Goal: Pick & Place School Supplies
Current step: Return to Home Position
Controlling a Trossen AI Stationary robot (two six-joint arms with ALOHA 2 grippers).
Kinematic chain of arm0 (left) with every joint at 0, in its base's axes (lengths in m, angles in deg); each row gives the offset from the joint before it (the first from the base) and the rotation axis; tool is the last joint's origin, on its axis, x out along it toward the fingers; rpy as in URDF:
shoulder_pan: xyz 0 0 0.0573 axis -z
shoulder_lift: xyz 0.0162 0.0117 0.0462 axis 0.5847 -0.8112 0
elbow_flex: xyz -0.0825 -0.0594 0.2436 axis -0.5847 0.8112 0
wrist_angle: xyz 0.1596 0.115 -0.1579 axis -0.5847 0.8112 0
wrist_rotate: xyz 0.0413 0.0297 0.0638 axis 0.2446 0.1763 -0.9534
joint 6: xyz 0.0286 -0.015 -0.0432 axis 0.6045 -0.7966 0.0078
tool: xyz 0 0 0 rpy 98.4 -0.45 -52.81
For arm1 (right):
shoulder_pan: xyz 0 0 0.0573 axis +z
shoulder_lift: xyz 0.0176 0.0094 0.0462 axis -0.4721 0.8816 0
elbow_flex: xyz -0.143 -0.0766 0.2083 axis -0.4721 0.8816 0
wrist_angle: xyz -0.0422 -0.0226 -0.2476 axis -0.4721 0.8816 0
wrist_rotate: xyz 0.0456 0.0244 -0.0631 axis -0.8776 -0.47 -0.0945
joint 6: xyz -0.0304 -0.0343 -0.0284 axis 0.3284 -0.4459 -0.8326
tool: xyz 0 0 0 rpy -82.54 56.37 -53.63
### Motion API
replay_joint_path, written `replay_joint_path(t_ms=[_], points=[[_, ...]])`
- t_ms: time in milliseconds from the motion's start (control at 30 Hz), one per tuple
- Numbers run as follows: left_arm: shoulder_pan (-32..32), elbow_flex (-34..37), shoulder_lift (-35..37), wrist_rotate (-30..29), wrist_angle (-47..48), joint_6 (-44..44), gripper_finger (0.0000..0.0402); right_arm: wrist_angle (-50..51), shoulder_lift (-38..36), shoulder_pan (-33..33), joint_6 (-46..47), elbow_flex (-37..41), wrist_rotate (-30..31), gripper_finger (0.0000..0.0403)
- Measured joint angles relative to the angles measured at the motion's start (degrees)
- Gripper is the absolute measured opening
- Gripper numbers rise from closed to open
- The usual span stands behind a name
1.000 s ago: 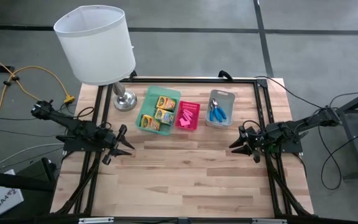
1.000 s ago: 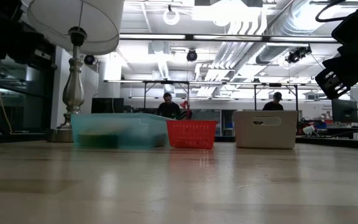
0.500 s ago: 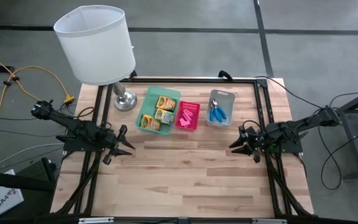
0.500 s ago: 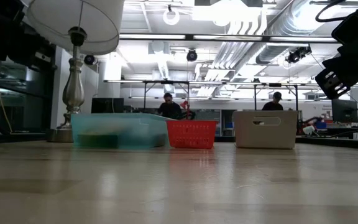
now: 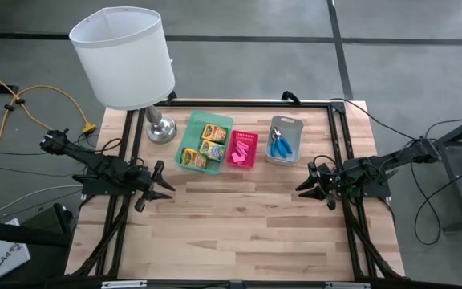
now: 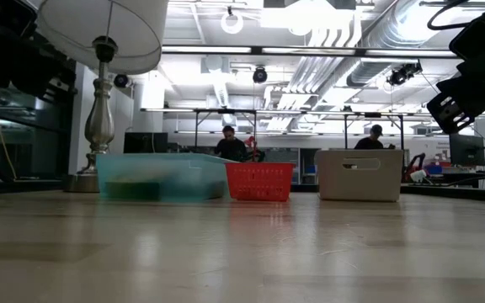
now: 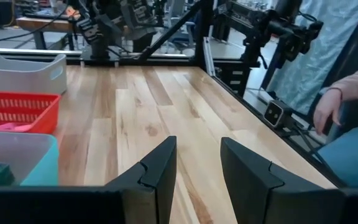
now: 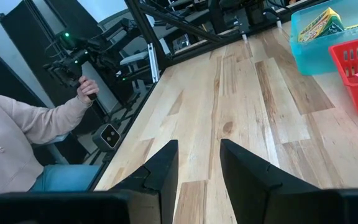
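Nothing visibly shifts but the left gripper, sinking slightly: left gripper (image 7: 197, 143) and right gripper (image 8: 198, 145) hang spread, empty, where only a stray sideways swing into the red tray (image 7: 17, 112), well off their fingertips, would spill the erasers (image 5: 244, 147).

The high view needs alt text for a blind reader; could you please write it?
Three trays line the back of a table: a green tray with three crayon boxes, a pink tray with erasers, a grey tray with blue-handled tools. The left gripper and right gripper hover open at either side; a white-shaded lamp stands back left.
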Motion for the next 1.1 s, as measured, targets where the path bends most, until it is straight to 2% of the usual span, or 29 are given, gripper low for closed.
replay_joint_path(t_ms=[1100], points=[[0.0,0.04,-0.11,-0.61,-0.12,1.79,0.0122,0.0,0.0,0.0,0.0,-0.02,0.0,0.0111]])
